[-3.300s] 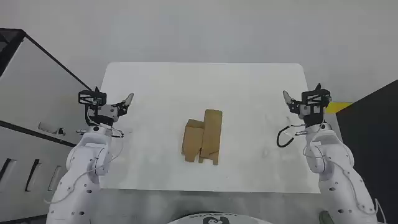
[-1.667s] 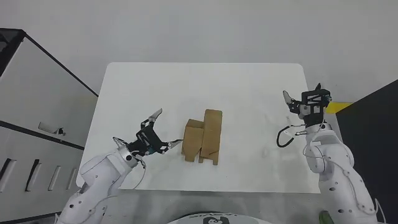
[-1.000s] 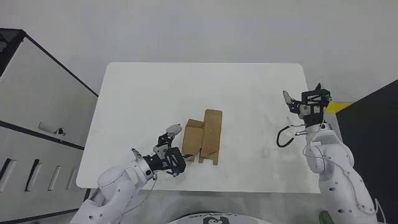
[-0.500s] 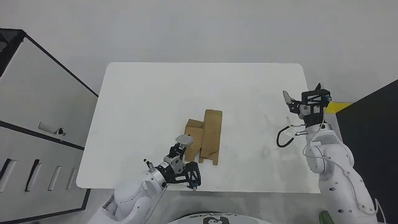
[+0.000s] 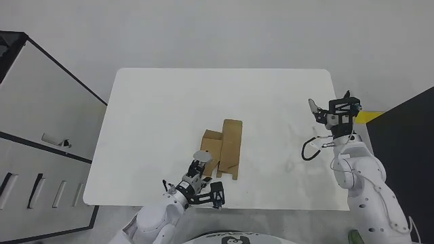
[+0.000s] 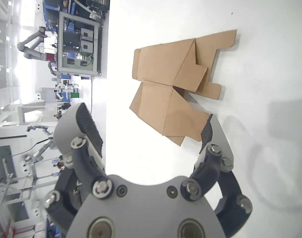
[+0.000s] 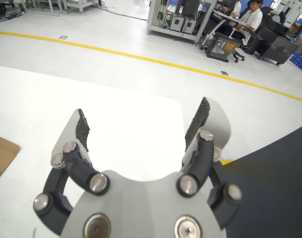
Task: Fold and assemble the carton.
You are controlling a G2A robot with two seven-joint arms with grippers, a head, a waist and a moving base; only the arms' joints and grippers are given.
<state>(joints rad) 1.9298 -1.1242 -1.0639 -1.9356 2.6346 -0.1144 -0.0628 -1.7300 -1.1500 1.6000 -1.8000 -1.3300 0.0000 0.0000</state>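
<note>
The carton point(image 5: 221, 148) lies flattened on the white table point(image 5: 169, 102), a little below the middle of the top view. Its brown panels overlap and a couple of flaps stick out toward the lower edge.

The left gripper point(image 5: 209, 176) sits at the carton's lower left corner, low over the table. Its fingers are spread wide and it has hold of nothing. In the left wrist view, the left gripper point(image 6: 146, 120) frames the nearest flap of the carton point(image 6: 170, 85). One fingertip point(image 6: 208, 125) is right at the cardboard's edge, though I can't tell whether it touches.

The right gripper point(image 5: 331, 106) hangs at the right edge of the table, well apart from the carton. It is also spread open and empty, as the right wrist view shows of the right gripper point(image 7: 142, 112).

From where I stand, the main worry is sliding. The cardboard looks light and the tabletop smooth, and nothing braces the far side. A fingertip nudging that edge would likely push the whole blank toward the top of the frame rather than get under it.

If the fingers close on the flap alone, they may pinch a single layer. That could bend it off its crease line or crumple the corner.

A finger pressed down hard on the overlapping panels could also pin them flat, so the box would not open.
</note>
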